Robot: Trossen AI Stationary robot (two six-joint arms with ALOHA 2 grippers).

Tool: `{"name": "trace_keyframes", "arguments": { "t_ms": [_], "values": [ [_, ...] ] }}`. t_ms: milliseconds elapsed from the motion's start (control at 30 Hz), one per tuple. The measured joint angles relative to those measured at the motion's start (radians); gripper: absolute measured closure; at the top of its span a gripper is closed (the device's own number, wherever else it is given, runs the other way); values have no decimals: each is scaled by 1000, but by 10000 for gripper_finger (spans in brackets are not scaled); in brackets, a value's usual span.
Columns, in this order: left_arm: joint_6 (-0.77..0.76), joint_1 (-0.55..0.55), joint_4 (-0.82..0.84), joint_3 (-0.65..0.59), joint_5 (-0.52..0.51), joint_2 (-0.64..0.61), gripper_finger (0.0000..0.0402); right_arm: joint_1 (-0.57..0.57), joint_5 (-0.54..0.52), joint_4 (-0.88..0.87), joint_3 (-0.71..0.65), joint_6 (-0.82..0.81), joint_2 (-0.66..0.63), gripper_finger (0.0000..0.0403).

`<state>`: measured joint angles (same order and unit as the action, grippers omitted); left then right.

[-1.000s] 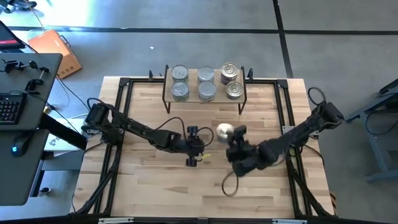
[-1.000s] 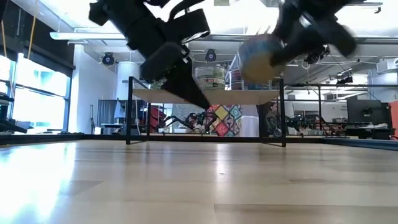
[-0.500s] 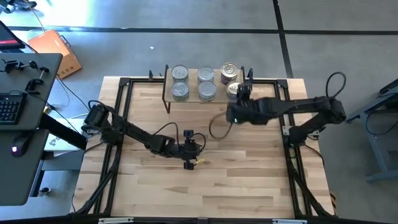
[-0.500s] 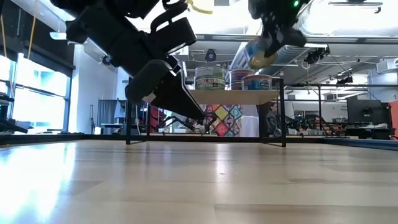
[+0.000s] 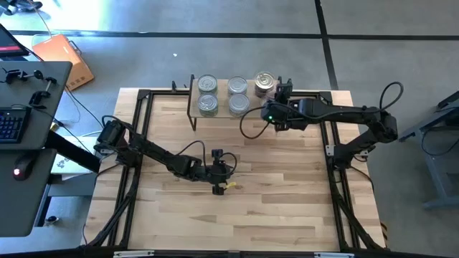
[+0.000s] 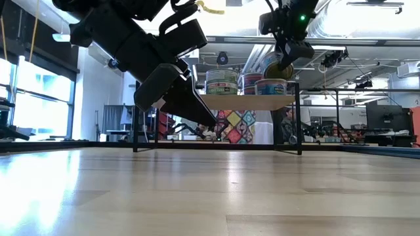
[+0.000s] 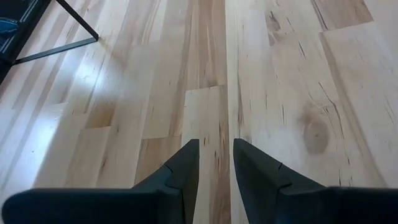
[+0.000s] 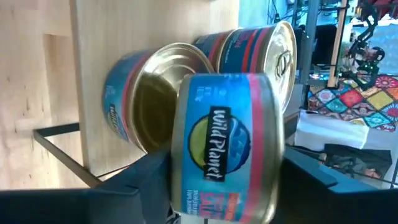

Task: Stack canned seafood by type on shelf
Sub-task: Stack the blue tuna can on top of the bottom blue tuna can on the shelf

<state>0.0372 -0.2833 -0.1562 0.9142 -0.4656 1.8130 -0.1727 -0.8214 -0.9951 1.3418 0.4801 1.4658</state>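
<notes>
At the table's twelve o'clock edge in the high view stands the shelf, carrying stacks of tins in three columns. The right gripper reaches over the shelf's three o'clock end, covering the near spot of the right-hand column; the far stack of that column shows beyond it. The left gripper hangs over bare table near the centre, at about six o'clock from the shelf, well apart from it.

Low view: the right gripper hovers just above the right end of the shelf, with a gold-bottomed tin tilted in its jaws over a shelved tin. The left gripper hangs in the foreground with nothing in it.

Left wrist view: the left gripper shows its jaws narrowly parted over bare table, holding nothing.

Right wrist view: the right gripper holds a blue-labelled tin between its jaws, directly before a gold-lidded tin of like label on the shelf; a second like tin stands beyond.

The step in hand appears to be the placing of this tin onto its matching stack. The next move likely calls for levelling the tin, centring it on the lid beneath, lowering to contact, and then opening the jaws.
</notes>
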Motion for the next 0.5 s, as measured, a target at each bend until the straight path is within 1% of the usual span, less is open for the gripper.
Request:
{"name": "trace_keyframes", "arguments": {
  "t_ms": [67, 200, 267, 500],
  "values": [
    [0, 0, 0, 0, 0, 0, 312, 0, 13, 0, 0, 0, 0, 175],
    [0, 0, 0, 0, 0, 0, 312, 0, 95, -1, 0, 10, 0, 171],
    [0, 0, 0, 0, 0, 0, 312, 0, 116, 0, 0, 16, 0, 170],
    [0, 0, 0, 0, 0, 0, 312, 0, 124, 10, 0, 18, 0, 168]
  ]
}}
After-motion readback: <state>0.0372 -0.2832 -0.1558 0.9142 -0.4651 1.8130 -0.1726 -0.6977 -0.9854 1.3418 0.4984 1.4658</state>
